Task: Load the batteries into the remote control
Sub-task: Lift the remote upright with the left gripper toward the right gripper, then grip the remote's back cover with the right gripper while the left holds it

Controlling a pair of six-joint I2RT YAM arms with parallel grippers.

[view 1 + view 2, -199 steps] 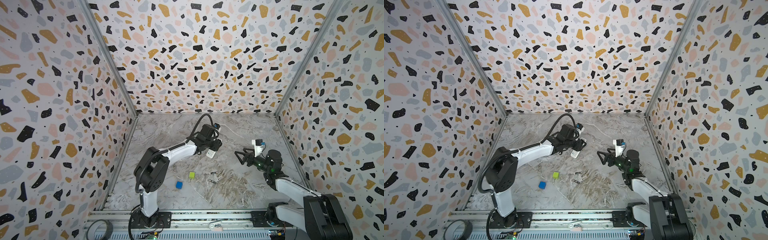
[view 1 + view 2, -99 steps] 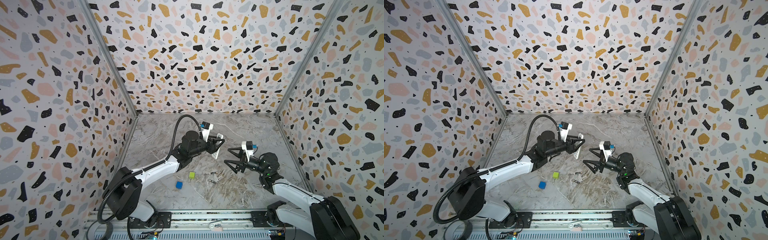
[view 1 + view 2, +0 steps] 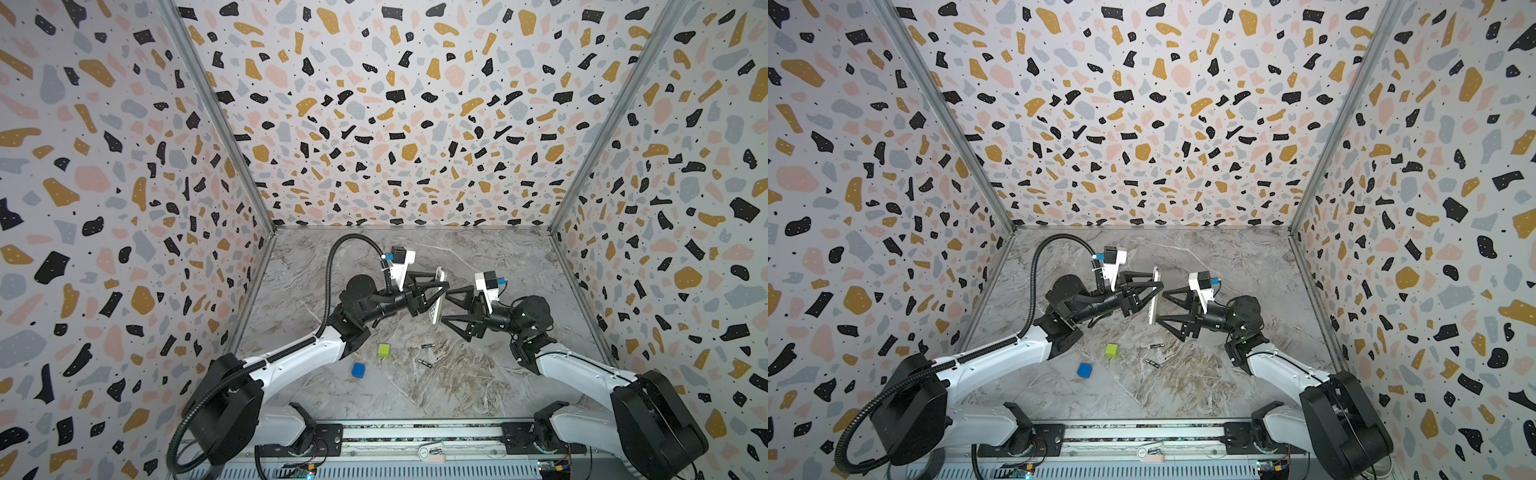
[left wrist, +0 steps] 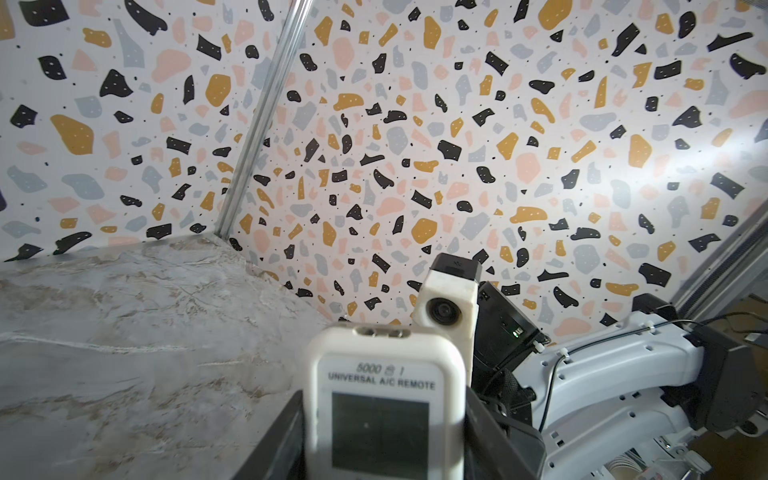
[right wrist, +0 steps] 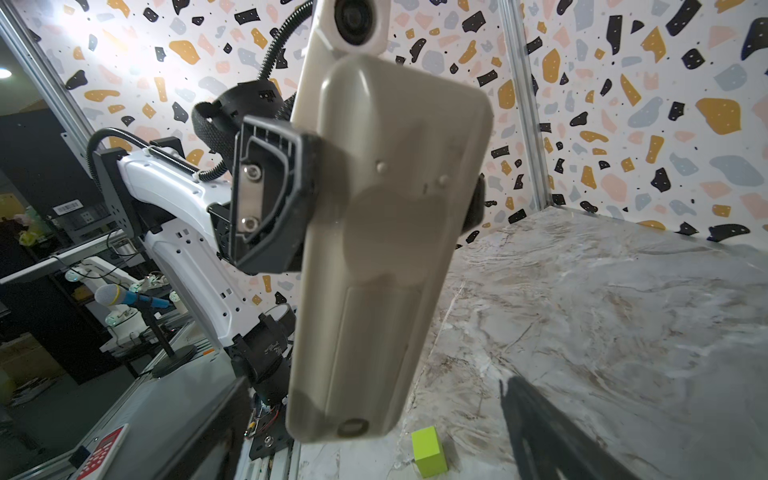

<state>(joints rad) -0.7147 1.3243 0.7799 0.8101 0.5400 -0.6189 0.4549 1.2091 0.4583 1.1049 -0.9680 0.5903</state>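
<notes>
A: Left gripper point(image 3: 439, 296), what do we put?
B: We put it as clamped on the remote control point(image 3: 436, 315) by its two long edges. The remote is up in the air over the table point(image 3: 478, 386), mid-scene in both top views.
A: Which way round?
B: The left wrist view shows its grey display point(image 4: 380, 432). The right wrist view shows its plain back.
A: Right gripper point(image 3: 445, 308)?
B: The jaws are spread wide and hold nothing. The tips are just beside the remote's back, and we can't tell if they touch.
A: Batteries?
B: Both batteries point(image 3: 427, 345) point(image 3: 424, 364) lie loose on the table, near each other, below the grippers in a top view. The green cube point(image 3: 384, 350) is just beside them and the blue cube point(image 3: 358, 370) sits further left.
</notes>
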